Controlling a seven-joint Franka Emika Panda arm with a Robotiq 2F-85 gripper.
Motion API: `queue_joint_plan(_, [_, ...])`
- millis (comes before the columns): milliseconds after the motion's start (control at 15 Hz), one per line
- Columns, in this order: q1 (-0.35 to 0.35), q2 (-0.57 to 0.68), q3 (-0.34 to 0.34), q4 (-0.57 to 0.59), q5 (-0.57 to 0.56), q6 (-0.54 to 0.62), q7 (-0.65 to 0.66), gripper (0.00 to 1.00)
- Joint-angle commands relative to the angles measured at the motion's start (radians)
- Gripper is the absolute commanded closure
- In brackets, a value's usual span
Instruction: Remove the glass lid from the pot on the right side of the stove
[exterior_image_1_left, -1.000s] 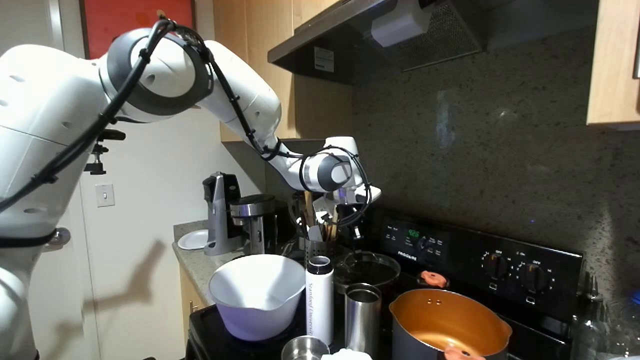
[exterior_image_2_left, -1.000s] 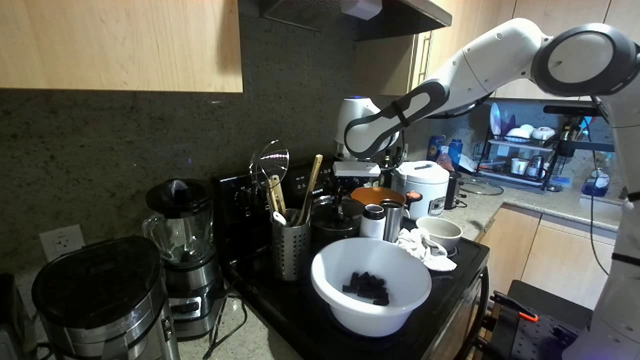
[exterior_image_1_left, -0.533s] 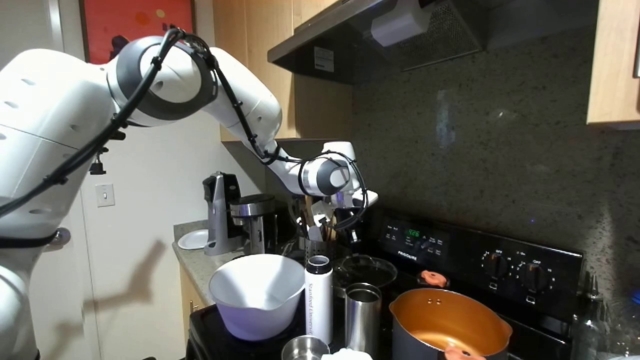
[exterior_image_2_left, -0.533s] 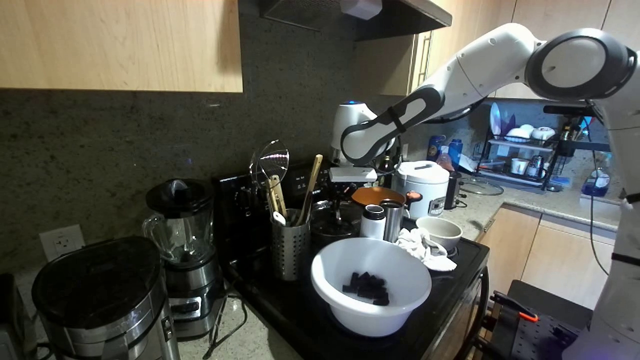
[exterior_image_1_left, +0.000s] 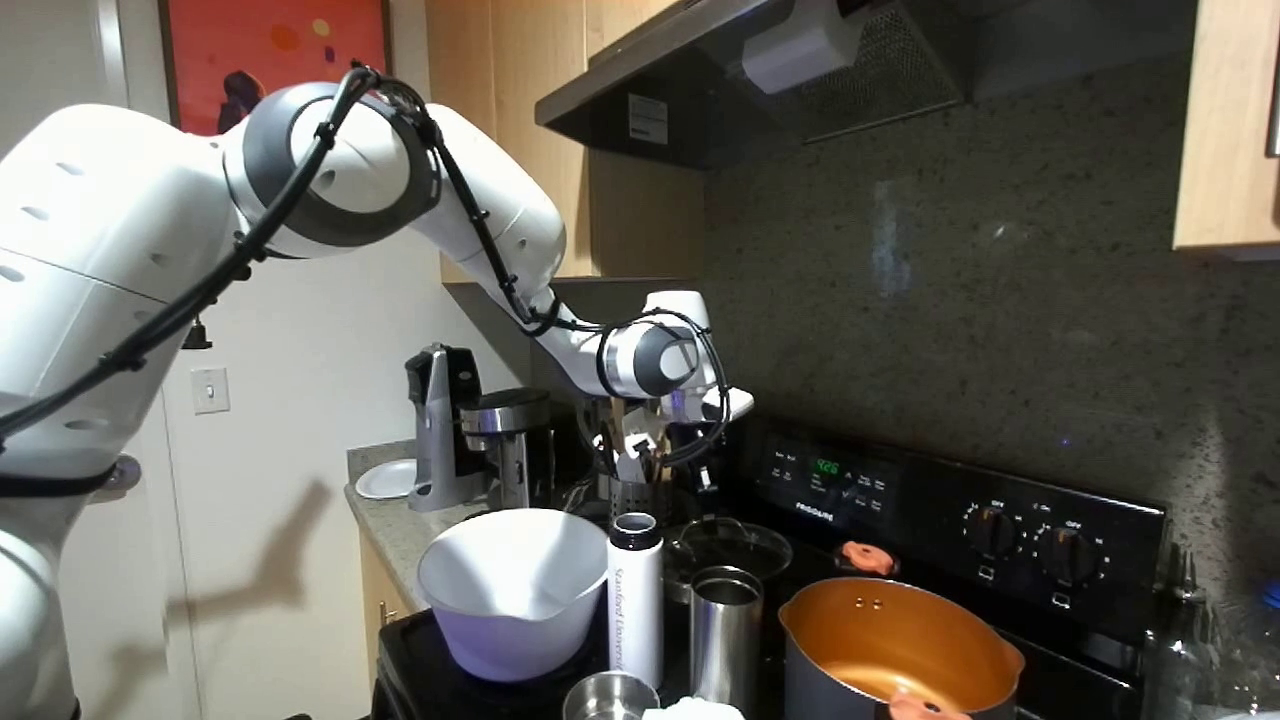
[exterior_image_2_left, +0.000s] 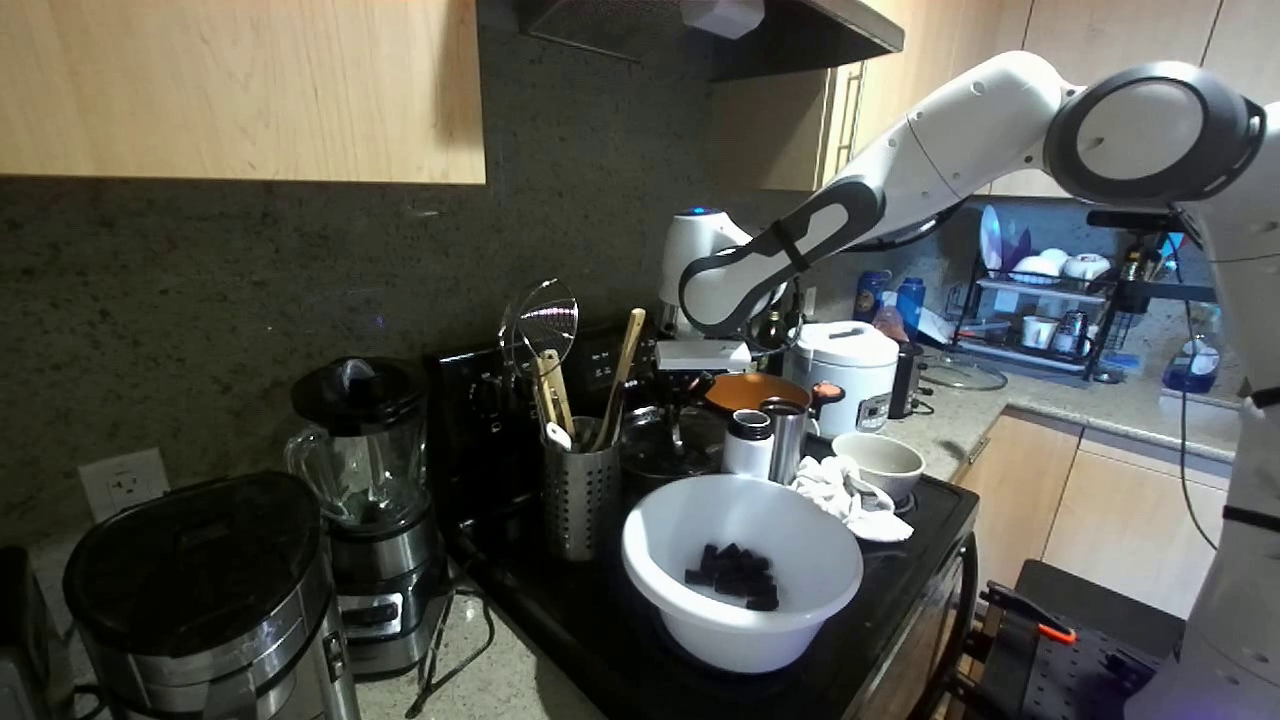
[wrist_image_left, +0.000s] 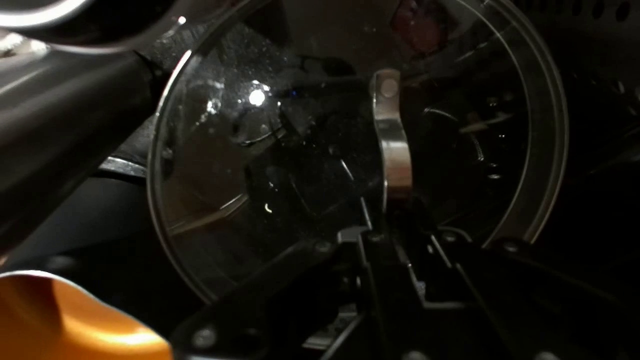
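Note:
My gripper is shut on the metal handle of a round glass lid, near one end of the handle. In both exterior views the gripper is low over the back of the stove, with the lid below it. What lies under the lid is too dark to tell. The pot on the right, orange inside with orange handles, is uncovered; its inside also shows in the wrist view.
A white bottle and a steel tumbler stand close beside the lid. A white basin with black pieces and a utensil holder are near. Another glass lid lies on the far counter. The stove panel is behind.
The gripper and lid have moved down together and slightly toward the utensil holder. The white bottle has shifted slightly. The orange pot has not moved.

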Motion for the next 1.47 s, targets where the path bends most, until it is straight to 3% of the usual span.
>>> queue_joint_plan(0, [0.024, -0.008, -0.021, 0.03, -0.036, -0.054, 0.062, 0.96])
queue_joint_plan(1400, [0.029, -0.007, -0.022, 0.053, -0.099, -0.133, 0.15, 0.96])
